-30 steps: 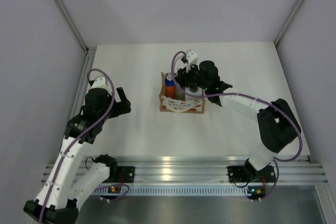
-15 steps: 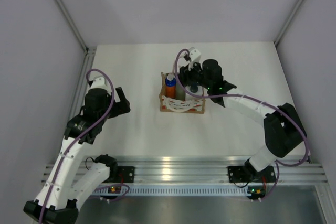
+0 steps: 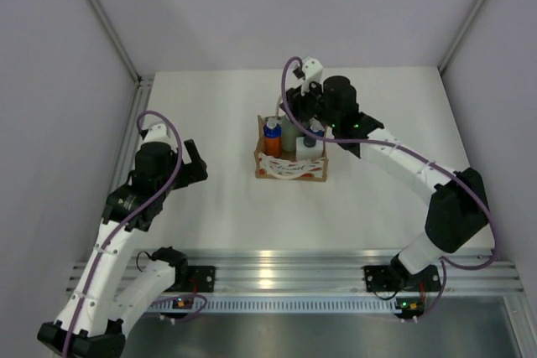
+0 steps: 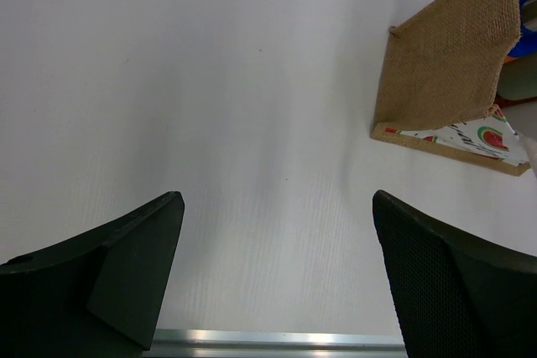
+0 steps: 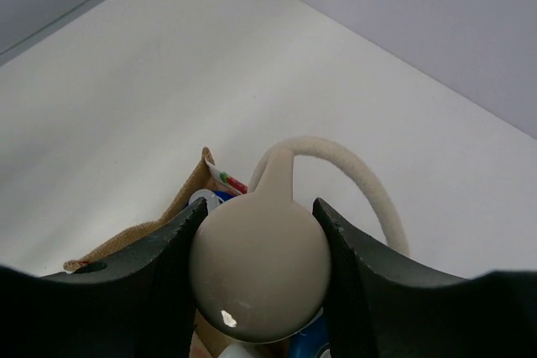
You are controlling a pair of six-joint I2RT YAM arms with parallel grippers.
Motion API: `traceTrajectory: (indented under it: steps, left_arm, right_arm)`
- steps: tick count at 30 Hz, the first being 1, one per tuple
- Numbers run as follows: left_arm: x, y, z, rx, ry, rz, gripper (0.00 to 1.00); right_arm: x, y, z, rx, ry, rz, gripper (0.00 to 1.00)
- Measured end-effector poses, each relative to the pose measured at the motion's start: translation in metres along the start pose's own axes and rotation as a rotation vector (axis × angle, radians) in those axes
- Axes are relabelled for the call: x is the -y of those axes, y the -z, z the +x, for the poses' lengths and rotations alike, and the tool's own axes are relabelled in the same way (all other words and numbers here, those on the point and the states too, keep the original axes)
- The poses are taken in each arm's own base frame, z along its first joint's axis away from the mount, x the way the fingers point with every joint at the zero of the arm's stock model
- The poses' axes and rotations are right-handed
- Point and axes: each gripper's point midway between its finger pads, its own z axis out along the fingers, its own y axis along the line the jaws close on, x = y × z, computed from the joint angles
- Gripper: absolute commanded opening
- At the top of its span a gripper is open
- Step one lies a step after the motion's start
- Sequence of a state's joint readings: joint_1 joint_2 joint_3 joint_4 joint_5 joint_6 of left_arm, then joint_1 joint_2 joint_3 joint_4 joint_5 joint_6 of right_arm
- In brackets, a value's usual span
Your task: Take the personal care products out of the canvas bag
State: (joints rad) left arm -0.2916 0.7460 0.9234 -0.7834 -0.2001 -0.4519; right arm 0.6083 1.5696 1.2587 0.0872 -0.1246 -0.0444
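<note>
The right gripper (image 5: 260, 225) hangs above the canvas bag (image 3: 289, 171), its fingers (image 5: 164, 266) pinched narrowly on the round beige cap of a bottle (image 5: 258, 278). A white loop handle (image 5: 357, 167) arches just behind it. The bag stands near the middle of the table (image 3: 210, 106), with an orange bottle (image 3: 272, 137) and a white bottle (image 3: 307, 151) inside. The left gripper (image 4: 277, 278) hovers over bare table towards the left edge, spread wide, holding nothing.

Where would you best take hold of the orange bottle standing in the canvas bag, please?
By its blue cap, coming straight down from above. The orange bottle stands upright at the left end of the canvas bag, whose walls enclose its body; only the top is free.
</note>
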Motion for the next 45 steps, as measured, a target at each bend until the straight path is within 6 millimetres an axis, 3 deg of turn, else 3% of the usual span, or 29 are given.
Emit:
traceTrajectory:
  steps: [15,23,27,33,37,45]
  left_arm:
    - [-0.001,0.003,-0.002,0.017,0.01,-0.001,0.98]
    - [-0.001,0.004,-0.002,0.02,0.013,-0.003,0.98]
    - [-0.002,0.006,-0.004,0.031,0.016,-0.004,0.98]
    - [-0.003,0.006,-0.004,0.033,0.017,-0.005,0.98]
    - [-0.003,0.006,-0.004,0.033,0.017,-0.005,0.98]
    - [-0.003,0.006,-0.005,0.035,0.02,-0.009,0.98]
  right_arm:
    - [0.021,0.023,-0.079,0.045,0.031,0.119,0.0]
    - [0.045,0.064,-0.113,0.088,0.013,0.237,0.0]
    - [0.076,0.089,-0.119,0.102,-0.018,0.341,0.0]
    - [0.123,0.129,-0.11,0.1,-0.046,0.507,0.0]
    - [0.144,0.144,-0.096,0.08,-0.058,0.589,0.0]
    - [0.153,0.148,-0.016,-0.035,-0.071,0.644,0.0]
